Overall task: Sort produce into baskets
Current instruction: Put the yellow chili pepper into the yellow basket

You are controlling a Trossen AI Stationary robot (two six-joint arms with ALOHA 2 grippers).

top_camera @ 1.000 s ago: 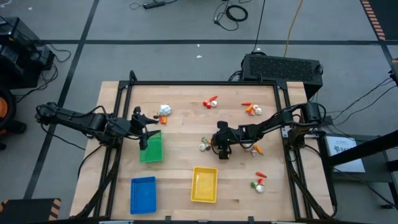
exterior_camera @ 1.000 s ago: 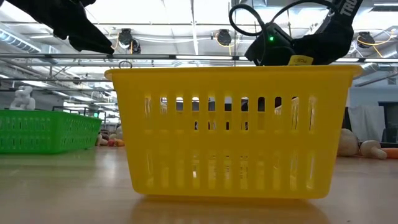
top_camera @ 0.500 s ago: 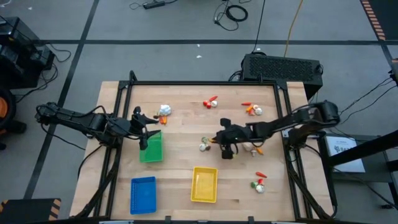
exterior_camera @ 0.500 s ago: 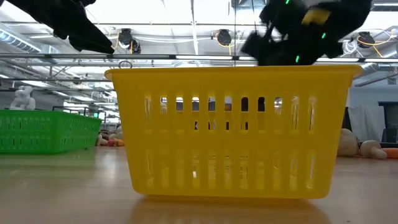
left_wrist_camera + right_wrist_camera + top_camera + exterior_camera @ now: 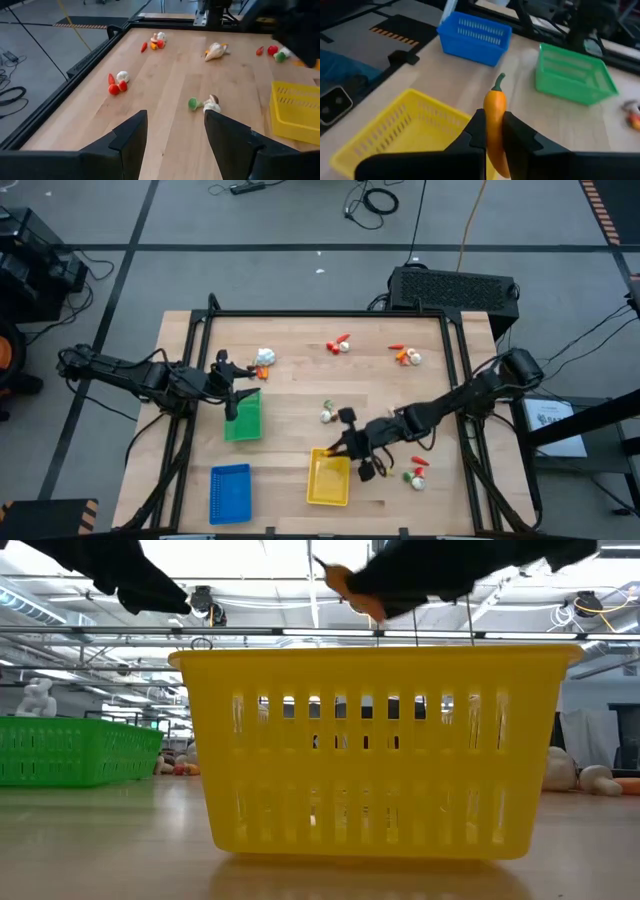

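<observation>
My right gripper (image 5: 494, 131) is shut on an orange pepper (image 5: 494, 112) with a green stem, one piece of the produce. It hangs over the far right corner of the yellow basket (image 5: 328, 478), and the pepper (image 5: 345, 585) shows above the rim in the low view. My left gripper (image 5: 172, 135) stands open over the far end of the green basket (image 5: 242, 418), with nothing between its fingers. The blue basket (image 5: 230, 492) sits at the near left. My right gripper pinches the orange pepper's body (image 5: 494, 125) between its two fingers. The pepper lies along the fingers, its green stem end (image 5: 499, 79) sticking out past the fingertips. The fingers slant down from the table's right side. The pepper is lifted clear, above the yellow basket (image 5: 395, 135).
Loose produce lies on the wood: a white piece (image 5: 328, 415) mid-table, clusters at the far side (image 5: 340, 345) (image 5: 407, 357) (image 5: 264, 358), and red and green pieces (image 5: 418, 473) right of the yellow basket. A black frame edges the table.
My right gripper has gone from the middle of the table toward the near edge and up, swinging over the yellow basket's far right corner. The orange pepper has come with it, lifted clear of the table.
</observation>
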